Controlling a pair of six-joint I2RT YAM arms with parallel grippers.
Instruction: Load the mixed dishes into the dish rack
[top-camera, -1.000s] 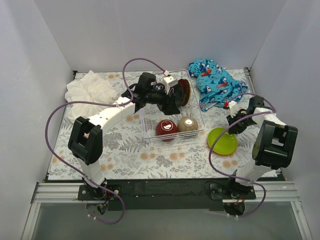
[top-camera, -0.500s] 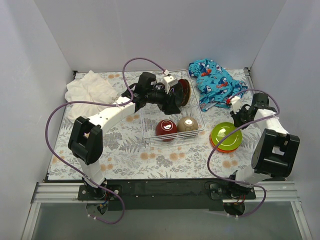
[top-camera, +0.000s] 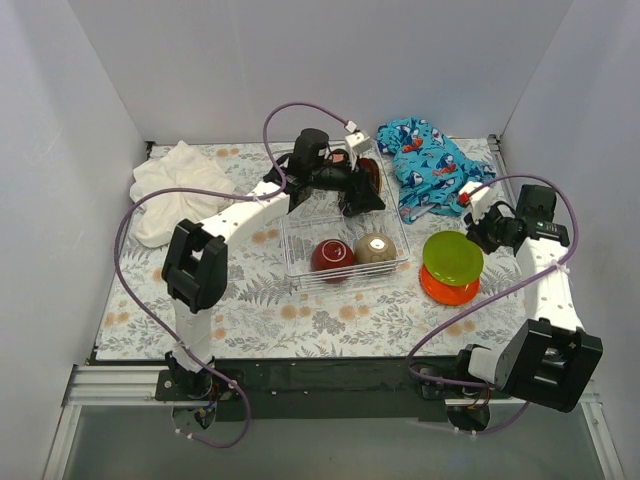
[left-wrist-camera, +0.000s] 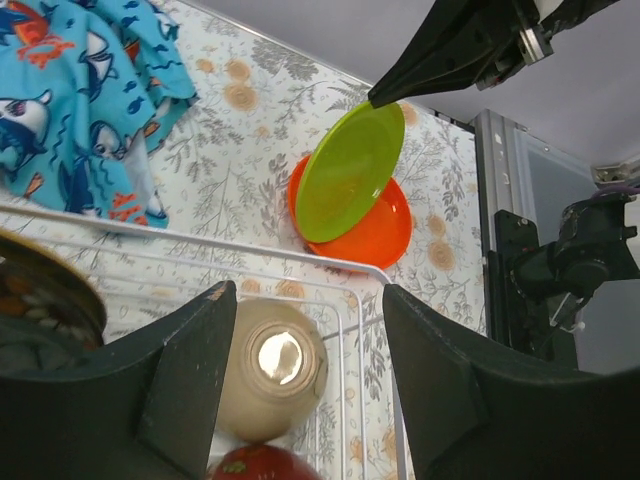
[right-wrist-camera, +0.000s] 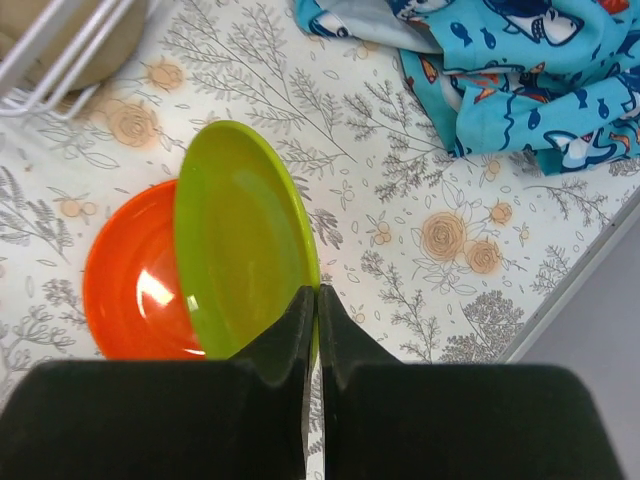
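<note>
Jaws of your right gripper (right-wrist-camera: 316, 292) were pinched together on the rim of the round lime-green plate (right-wrist-camera: 240, 240), which hung tilted over the round orange plate (right-wrist-camera: 130, 285) lying flat on the floral table (top-camera: 250, 300), just right of the rectangular pale wire dish rack (top-camera: 345, 278). Your left gripper (left-wrist-camera: 305, 300) hovered with its jaws spread wide and empty above the rack's far part, beside a dark patterned plate (top-camera: 368, 172). 2 round bowls, 1 glossy red (top-camera: 331, 256) and 1 beige (top-camera: 374, 249), sat side by side at the rack's near end.
</note>
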